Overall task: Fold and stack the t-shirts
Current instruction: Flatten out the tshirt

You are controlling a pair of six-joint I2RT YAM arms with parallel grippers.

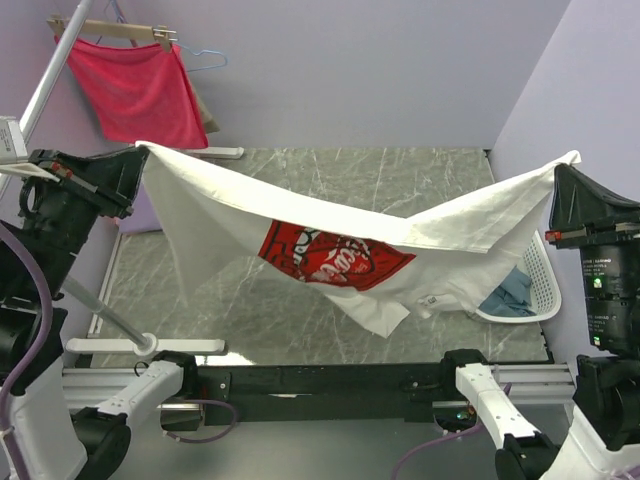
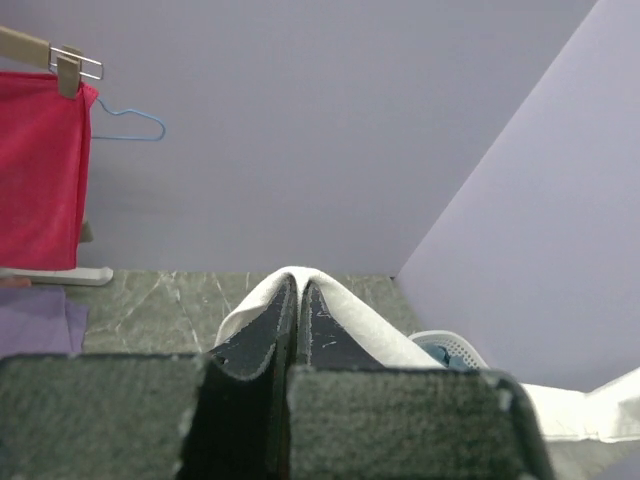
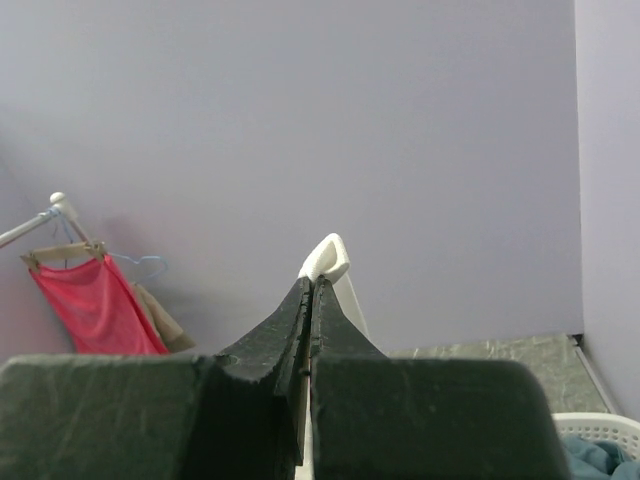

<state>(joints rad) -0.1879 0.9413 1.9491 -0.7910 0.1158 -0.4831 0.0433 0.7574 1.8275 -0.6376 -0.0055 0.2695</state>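
Over the marble table [image 1: 300, 170], across mid-frame, my left gripper [image 1: 141, 150] and right gripper [image 1: 571, 160] are clenched on the white t-shirt [image 1: 220, 215], soft and sagging, so I hold it at the corners.

A grey marble-patterned table [image 1: 330, 170] fills the floor of the booth, closed in by plain lavender walls [image 1: 350, 70] behind it and to its right. Beyond the table's far-left corner stands a white rack [image 1: 55, 70], its pole slanting upward and one flat foot [image 1: 215, 152] lying along the table's far edge. A red cloth [image 1: 140, 92] hangs from a wooden clip hanger [image 1: 110, 30] on that rack, above the same corner. Just to the right of the red cloth hangs an empty blue wire hanger [image 1: 205, 58]. A white slotted laundry basket [image 1: 545, 268] sits at the table's right edge, near the front.
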